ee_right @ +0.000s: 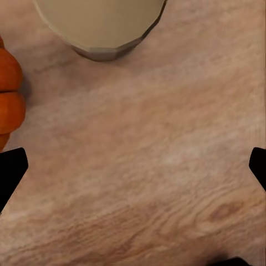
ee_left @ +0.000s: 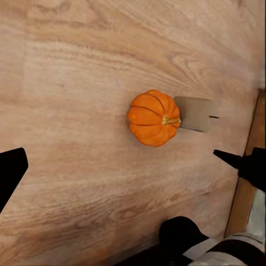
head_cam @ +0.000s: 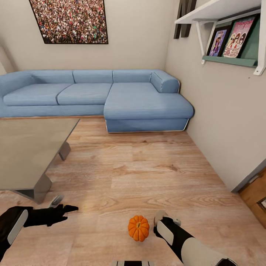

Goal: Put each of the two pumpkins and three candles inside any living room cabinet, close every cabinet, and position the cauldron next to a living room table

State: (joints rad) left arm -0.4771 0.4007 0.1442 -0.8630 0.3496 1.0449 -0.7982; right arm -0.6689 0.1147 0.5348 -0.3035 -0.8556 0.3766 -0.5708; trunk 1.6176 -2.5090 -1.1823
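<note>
An orange pumpkin (head_cam: pixel 139 228) sits upright on the wooden floor just in front of me. A pale grey-beige candle (ee_left: pixel 194 113) stands right beside it, on the side away from my left arm. The pumpkin (ee_left: pixel 153 117) lies some way ahead of my left gripper (ee_left: pixel 127 166), which is open and holds nothing. In the head view that gripper (head_cam: pixel 68 210) hovers low by the table's leg. My right gripper (ee_right: pixel 133 166) is open over bare floor, with the candle (ee_right: pixel 100 25) ahead of it and the pumpkin (ee_right: pixel 8 94) at one side. The cauldron is out of view.
The grey coffee table (head_cam: pixel 26 155) fills the left. A blue corner sofa (head_cam: pixel 111 92) lines the far wall. The right wall carries a shelf with pictures (head_cam: pixel 229 37). A brown wooden corner (head_cam: pixel 255 195) shows low at the right; wide open floor lies between.
</note>
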